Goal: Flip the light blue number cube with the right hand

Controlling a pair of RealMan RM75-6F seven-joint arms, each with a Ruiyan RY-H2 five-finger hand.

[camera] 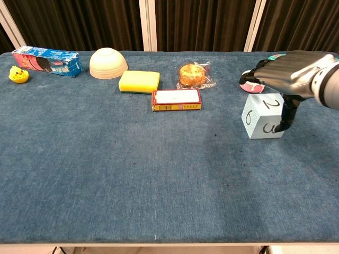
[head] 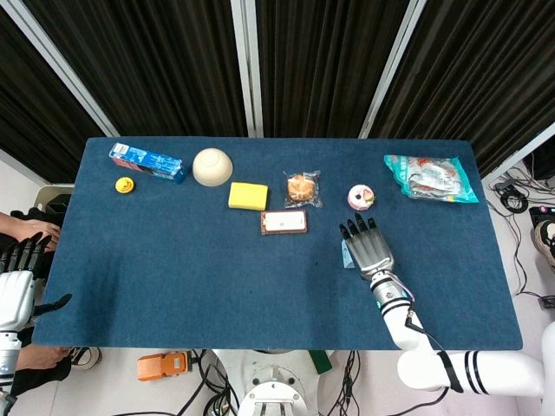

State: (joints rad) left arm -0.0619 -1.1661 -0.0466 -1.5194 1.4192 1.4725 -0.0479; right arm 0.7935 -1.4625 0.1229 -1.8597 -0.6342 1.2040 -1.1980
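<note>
While our right hand (head: 368, 247) is hovering flat over the cube (camera: 263, 118), palm down, its fingers are lying spread and pointing toward twelve o'clock, holding nothing. From the chest view we are seeing the thumb hanging down in front of the cube's near face, over the 3; whether it is touching we cannot tell. The cube is sitting on the table (head: 173, 260) right of centre, showing a 2 on top, mostly hidden under the hand in the head view. At its twelve o'clock the small pink cake (head: 360, 197) is sitting just beyond our fingertips, and at one o'clock, well apart, the snack bag (head: 431, 177) is lying by the far right corner. At ten o'clock we are seeing the red box (head: 284, 222), the wrapped bun (head: 301, 187) and the sponge (head: 248, 195). Farther left are the bowl (head: 212, 166), the blue carton (head: 146, 161) and the duck (head: 125, 184). Our left hand (head: 17, 282) is waiting off the table's left edge, fingers straight and apart, thumb sticking out.
</note>
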